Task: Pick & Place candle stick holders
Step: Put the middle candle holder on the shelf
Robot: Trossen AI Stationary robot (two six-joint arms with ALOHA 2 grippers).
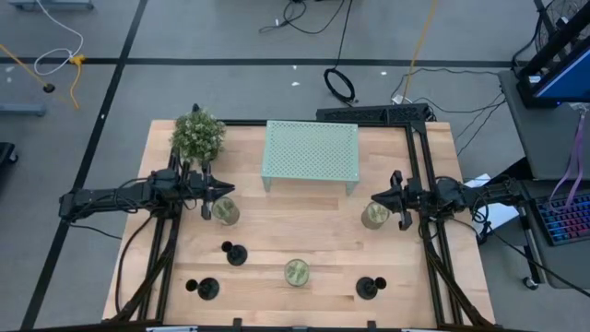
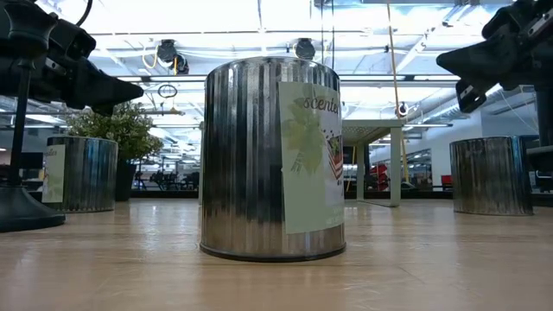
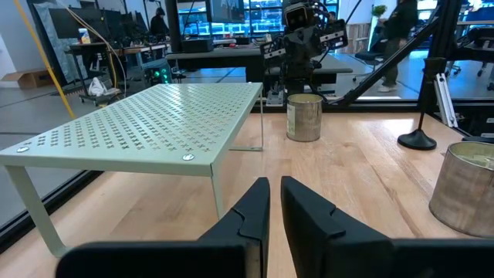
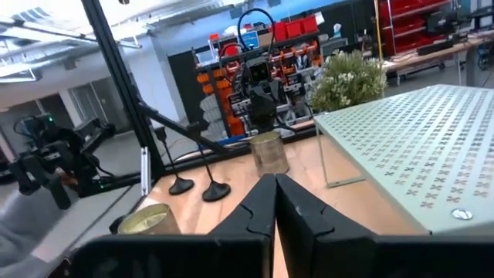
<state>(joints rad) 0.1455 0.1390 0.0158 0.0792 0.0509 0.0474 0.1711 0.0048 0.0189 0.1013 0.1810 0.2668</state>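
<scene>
Three matte-black candle stick holders stand upright on their disc bases on the near half of the table: one at near left (image 1: 206, 288), one left of middle (image 1: 236, 253), one at near right (image 1: 371, 288). My left gripper (image 1: 217, 192) hovers shut and empty over the table's left side, above a greenish-gold jar (image 1: 226, 212). Its closed fingers (image 3: 266, 212) point toward the table's right. My right gripper (image 1: 387, 195) hovers shut and empty on the right side, by another jar (image 1: 374, 215). In the right wrist view (image 4: 275, 202), two holders (image 4: 214, 189) show farther off.
A pale green perforated shelf (image 1: 311, 152) stands at the far middle, and a small potted plant (image 1: 197, 134) at the far left. A third jar (image 1: 296, 272) stands near the front middle and fills the low view (image 2: 272, 160). Bare wood lies in the table's middle.
</scene>
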